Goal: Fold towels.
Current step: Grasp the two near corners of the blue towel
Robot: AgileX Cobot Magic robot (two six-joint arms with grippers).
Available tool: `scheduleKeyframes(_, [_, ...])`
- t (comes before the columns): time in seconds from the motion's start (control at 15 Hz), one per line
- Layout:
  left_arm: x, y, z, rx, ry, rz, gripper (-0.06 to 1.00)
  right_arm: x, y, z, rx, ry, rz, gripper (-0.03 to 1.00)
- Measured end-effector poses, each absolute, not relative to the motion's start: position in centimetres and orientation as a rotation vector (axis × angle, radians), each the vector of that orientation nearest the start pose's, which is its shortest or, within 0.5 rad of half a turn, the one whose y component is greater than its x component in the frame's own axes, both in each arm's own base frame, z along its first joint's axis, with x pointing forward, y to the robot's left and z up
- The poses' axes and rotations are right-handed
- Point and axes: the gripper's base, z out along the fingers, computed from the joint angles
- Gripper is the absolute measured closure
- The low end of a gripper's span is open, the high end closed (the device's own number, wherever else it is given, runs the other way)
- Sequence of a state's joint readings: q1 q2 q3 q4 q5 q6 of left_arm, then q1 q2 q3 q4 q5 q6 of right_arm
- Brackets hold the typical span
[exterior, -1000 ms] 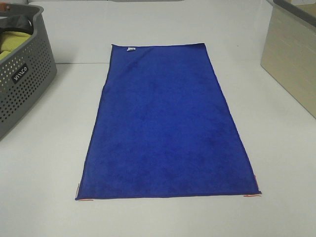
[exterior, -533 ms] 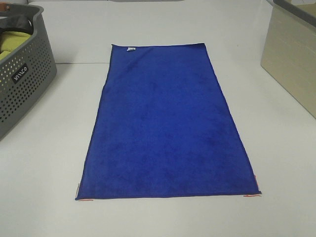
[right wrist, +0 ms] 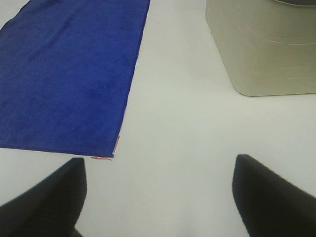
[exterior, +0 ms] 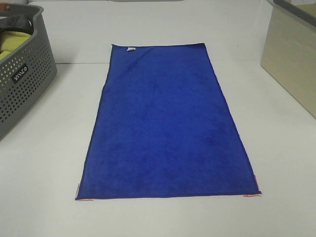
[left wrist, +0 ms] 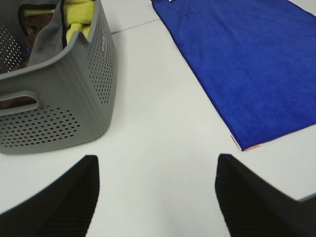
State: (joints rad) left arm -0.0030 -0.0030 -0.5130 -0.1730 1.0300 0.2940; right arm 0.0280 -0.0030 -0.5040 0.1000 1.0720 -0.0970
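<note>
The royal-blue towel lies spread flat on the white table, long side running away from me, with a small white tag at its far short edge. It also shows in the left wrist view and the right wrist view. My left gripper is open and empty over bare table, off the towel's near left corner. My right gripper is open and empty over bare table, off the towel's near right corner. Neither arm shows in the exterior high view.
A grey perforated basket stands at the left with yellow-green cloth inside. A beige bin stands at the right, also in the right wrist view. Small red corner marks lie at the towel's near corners.
</note>
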Motion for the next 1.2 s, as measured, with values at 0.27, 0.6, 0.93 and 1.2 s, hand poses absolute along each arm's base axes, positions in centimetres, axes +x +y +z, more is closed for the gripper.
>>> scheduleKeyframes(0.27, [2.1,-1.1,30.5,0.084,1.823,-0.118,0.3,2.7,0.8,29.4,-0.04,2.056,0.121,0.23])
scheduleKeyframes(0.6, [11.3,-2.1,27.9,-0.234,2.144,-0.441,0.3,10.9,1.2,28.2,0.129,2.373,0.212,0.27])
scheduleKeyframes(0.93, [18.9,-3.6,22.0,-0.17,2.511,-0.613,0.3,19.1,1.6,24.8,0.14,2.708,0.22,0.29])
scheduleKeyframes(1.2, [23.0,-4.3,17.2,-0.17,2.671,-0.725,0.3,23.4,2.8,19.8,0.082,2.881,0.363,0.29])
